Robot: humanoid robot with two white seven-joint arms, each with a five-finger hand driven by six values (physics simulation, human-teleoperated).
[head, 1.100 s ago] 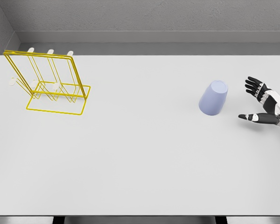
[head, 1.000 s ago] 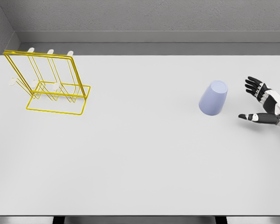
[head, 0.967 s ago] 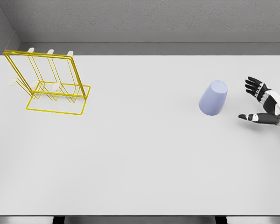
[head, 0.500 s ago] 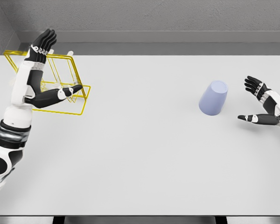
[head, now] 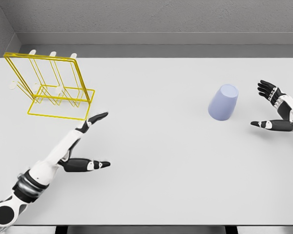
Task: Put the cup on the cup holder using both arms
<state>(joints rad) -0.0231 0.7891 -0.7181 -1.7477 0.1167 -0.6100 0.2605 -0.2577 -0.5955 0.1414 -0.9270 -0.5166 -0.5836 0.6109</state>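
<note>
Lavender cup (head: 223,102) is sitting upside down on the white table (head: 161,161), smooth, tapered, matte. Right hand (head: 273,109) is hovering just right of the cup, fingers spread wide, holding nothing. Left hand (head: 83,146) is reaching out far left of the cup, fingers splayed, empty. Yellow wire cup holder (head: 49,85) is standing far left of the cup.

Simulated lab: bare white table (head: 156,185)
</note>
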